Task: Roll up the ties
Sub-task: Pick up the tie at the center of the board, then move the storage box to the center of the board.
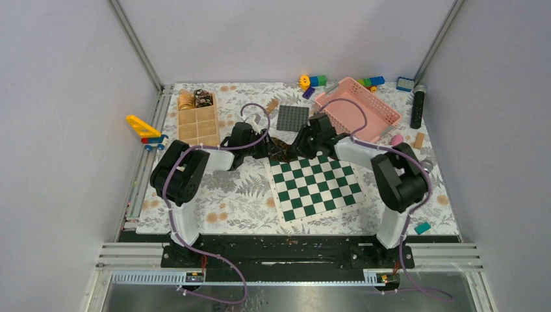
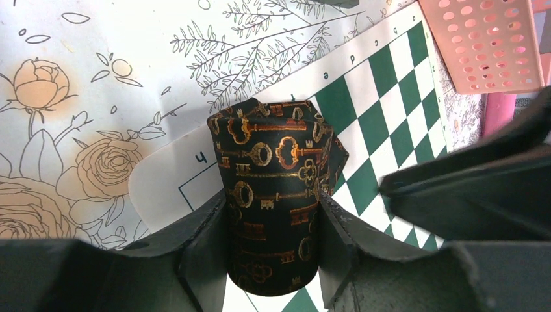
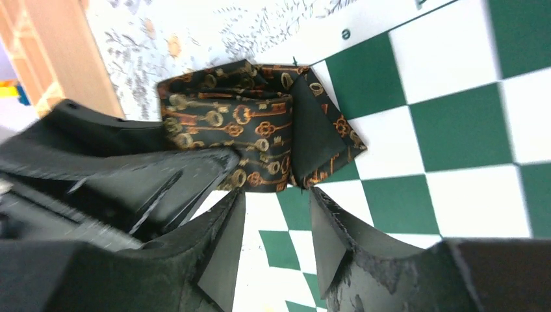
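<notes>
A dark tie with a gold key pattern (image 2: 273, 175) is rolled into a coil at the far-left corner of the chessboard mat (image 1: 317, 184). My left gripper (image 2: 271, 218) is shut on this coil, one finger on each side. The tie also shows in the right wrist view (image 3: 240, 133), with a loose flap folded over it. My right gripper (image 3: 276, 208) is open and empty, its fingertips just short of the tie. In the top view both grippers, the left (image 1: 269, 151) and the right (image 1: 295, 151), meet at the tie (image 1: 281, 151). Two small coils, golden-tan (image 1: 187, 99) and dark (image 1: 203, 98), sit in the wooden box.
The wooden compartment box (image 1: 198, 127) stands at the back left. A grey baseplate (image 1: 293, 117) and a pink basket (image 1: 357, 107) lie behind the grippers. A black cylinder (image 1: 418, 107) is at the far right. Toy blocks (image 1: 313, 80) lie along the back edge.
</notes>
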`<action>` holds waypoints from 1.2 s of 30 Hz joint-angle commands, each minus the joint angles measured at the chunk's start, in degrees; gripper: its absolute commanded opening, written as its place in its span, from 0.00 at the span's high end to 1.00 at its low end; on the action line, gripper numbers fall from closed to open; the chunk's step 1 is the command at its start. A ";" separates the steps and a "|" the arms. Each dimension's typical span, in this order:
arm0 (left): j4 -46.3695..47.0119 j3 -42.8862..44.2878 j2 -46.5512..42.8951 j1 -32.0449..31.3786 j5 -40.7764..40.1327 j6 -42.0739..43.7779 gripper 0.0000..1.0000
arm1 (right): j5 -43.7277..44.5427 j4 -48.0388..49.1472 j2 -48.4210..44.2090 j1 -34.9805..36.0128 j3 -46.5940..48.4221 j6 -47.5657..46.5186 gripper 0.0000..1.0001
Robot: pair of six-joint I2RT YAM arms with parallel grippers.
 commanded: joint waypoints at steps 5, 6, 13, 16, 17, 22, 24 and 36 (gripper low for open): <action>-9.27 4.26 -2.98 -0.19 -2.59 2.71 0.62 | 9.43 -6.06 -17.58 -3.82 -3.15 -5.97 0.50; -10.25 4.61 -3.59 -0.23 -2.94 3.04 0.62 | 9.54 -6.52 -18.71 -4.00 -3.72 -6.38 0.50; -19.75 9.17 -6.43 -0.83 -5.74 5.36 0.63 | 13.55 -6.57 -22.78 -4.90 -8.08 -6.66 0.50; -22.06 10.21 -7.33 -1.05 -6.47 6.31 0.64 | 13.86 -6.21 -23.38 -5.18 -9.27 -6.72 0.50; -22.89 10.52 -7.75 -1.07 -6.62 6.50 0.64 | 13.87 -6.10 -23.51 -5.17 -9.51 -6.79 0.49; -29.15 12.42 -11.48 -1.02 -8.74 8.45 0.64 | 13.78 -6.00 -23.03 -5.26 -9.44 -7.79 0.49; -32.33 13.51 -13.50 -1.04 -10.71 9.37 0.65 | 12.97 -5.84 -22.39 -5.21 -8.80 -7.97 0.51; -51.07 22.04 -29.71 2.95 -22.37 13.18 0.66 | 3.12 -5.18 -9.96 -0.21 3.43 -7.24 0.54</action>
